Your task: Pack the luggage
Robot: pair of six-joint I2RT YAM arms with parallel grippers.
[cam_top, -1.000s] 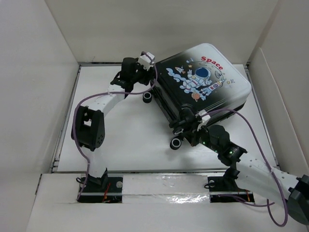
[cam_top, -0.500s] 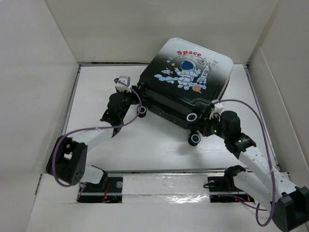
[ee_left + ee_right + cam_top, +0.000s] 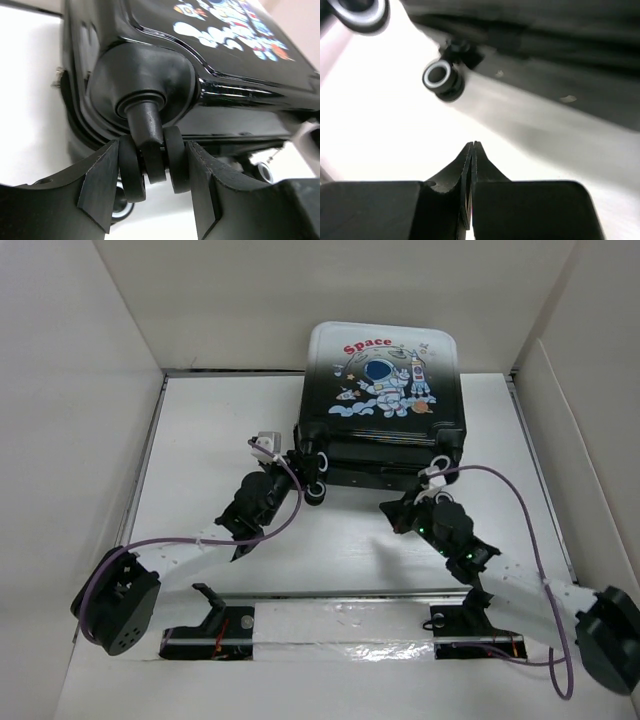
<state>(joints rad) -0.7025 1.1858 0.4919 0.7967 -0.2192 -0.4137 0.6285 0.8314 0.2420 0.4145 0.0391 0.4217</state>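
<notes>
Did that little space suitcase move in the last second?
Yes. The luggage swung round and slid left, away from the right wall, and now sits square to the back wall.

Robot lab test cell. White board walls [image 3: 70,390] box in white table [image 3: 220,430]. Two arms bolted to base rail [image 3: 330,625] at near edge: left arm [image 3: 180,543], right arm [image 3: 520,585]. Purple cables [image 3: 505,476] loop loose off arms. Flat, even overhead light, shadows faint.
</notes>
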